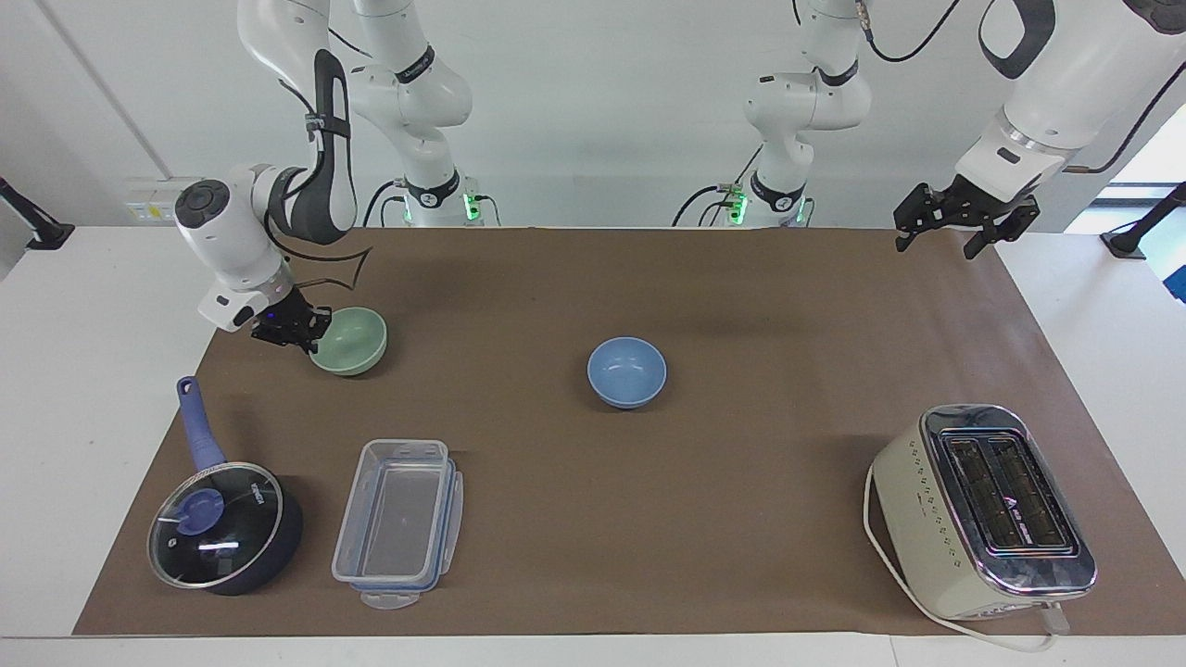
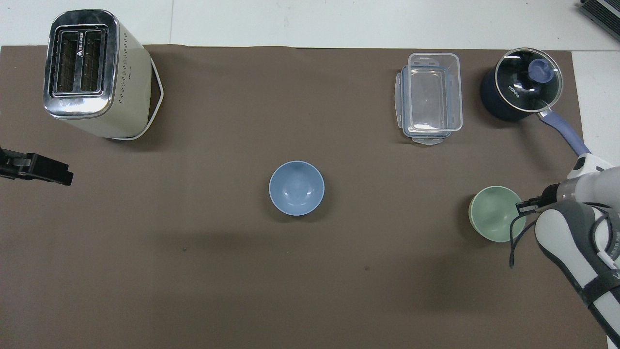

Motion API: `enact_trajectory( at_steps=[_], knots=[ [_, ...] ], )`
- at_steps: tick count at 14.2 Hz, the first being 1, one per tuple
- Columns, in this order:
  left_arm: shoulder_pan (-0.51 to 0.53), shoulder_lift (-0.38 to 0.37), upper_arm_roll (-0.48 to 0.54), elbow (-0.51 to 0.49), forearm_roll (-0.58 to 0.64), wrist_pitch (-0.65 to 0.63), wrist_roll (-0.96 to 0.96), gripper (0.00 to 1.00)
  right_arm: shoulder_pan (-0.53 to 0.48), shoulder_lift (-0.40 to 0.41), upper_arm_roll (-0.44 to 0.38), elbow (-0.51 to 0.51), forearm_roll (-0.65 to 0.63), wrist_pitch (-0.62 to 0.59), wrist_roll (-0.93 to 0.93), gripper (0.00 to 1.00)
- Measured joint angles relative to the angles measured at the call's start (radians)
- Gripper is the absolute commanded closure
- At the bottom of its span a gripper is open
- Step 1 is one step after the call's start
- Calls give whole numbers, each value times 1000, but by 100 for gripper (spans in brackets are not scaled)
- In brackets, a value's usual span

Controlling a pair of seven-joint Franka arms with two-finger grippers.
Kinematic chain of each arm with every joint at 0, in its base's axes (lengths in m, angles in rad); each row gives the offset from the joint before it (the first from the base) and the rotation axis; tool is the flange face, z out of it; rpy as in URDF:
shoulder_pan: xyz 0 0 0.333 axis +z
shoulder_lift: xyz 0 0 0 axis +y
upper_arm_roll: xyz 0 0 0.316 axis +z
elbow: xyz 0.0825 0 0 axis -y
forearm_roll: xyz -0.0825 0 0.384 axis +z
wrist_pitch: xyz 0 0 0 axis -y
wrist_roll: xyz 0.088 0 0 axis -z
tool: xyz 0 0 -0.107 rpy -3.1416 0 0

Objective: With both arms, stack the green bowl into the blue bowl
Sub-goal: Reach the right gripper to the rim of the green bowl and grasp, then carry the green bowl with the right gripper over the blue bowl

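The pale green bowl (image 1: pixel 357 338) sits on the brown mat toward the right arm's end of the table; it also shows in the overhead view (image 2: pixel 491 213). My right gripper (image 1: pixel 310 331) is low at the bowl's rim and shut on it, one finger inside and one outside; the overhead view (image 2: pixel 523 207) shows it at that rim too. The blue bowl (image 1: pixel 627 371) stands alone at the mat's middle and appears in the overhead view (image 2: pixel 296 188). My left gripper (image 1: pixel 964 230) waits open and empty, raised over the mat's edge at the left arm's end (image 2: pixel 58 173).
A dark blue saucepan with a glass lid (image 1: pixel 222 528) and a clear plastic container (image 1: pixel 398 523) stand farther from the robots than the green bowl. A cream toaster (image 1: pixel 987 509) stands toward the left arm's end, far from the robots.
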Motion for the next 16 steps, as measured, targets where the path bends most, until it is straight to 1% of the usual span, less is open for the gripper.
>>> enact_trajectory(
  at_steps=[1,3,5,7,11,16],
  knots=[
    [0,0,0,0,1,0,0,0,2,-3,1,35,4,-52,0,100],
    [0,-1,-2,0,4,0,0,0,8,-15,7,113,51,-150,0,100],
    [0,-2,-4,0,5,0,0,0,31,-27,12,165,100,-199,0,100],
    [0,-3,-4,0,6,1,0,0,72,-36,16,196,125,-216,29,100],
    [0,-3,-4,0,6,3,0,0,205,-37,34,268,138,-252,237,100],
    [0,-3,-4,0,6,19,2,0,310,-37,44,291,138,-253,420,100]
  ],
)
